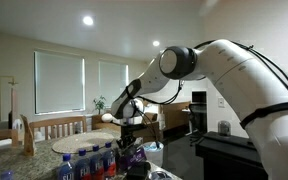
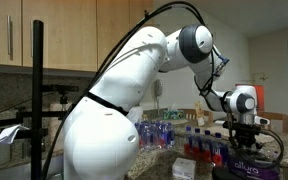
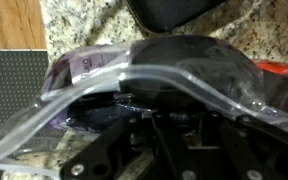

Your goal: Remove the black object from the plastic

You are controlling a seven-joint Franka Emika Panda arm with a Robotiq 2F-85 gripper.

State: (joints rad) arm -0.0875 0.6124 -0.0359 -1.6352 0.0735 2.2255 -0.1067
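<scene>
In the wrist view a clear plastic bag (image 3: 94, 85) fills most of the frame. A rounded black object (image 3: 189, 55) lies inside it. My gripper (image 3: 169, 120) is pressed right up against the bag, and its dark fingers are half hidden under the plastic film. The fingers look close together, but whether they grip anything is hidden. In both exterior views the gripper (image 1: 131, 135) (image 2: 246, 138) points straight down, low over the counter, with the bag (image 2: 246, 160) just beneath it.
Several water bottles with blue caps (image 1: 89, 160) (image 2: 164, 132) stand on the granite counter (image 3: 74, 25) beside the bag. Another black item (image 3: 174, 12) lies beyond the bag. A dark appliance (image 1: 224, 150) stands beside the arm, and wooden chairs (image 1: 54, 127) stand behind.
</scene>
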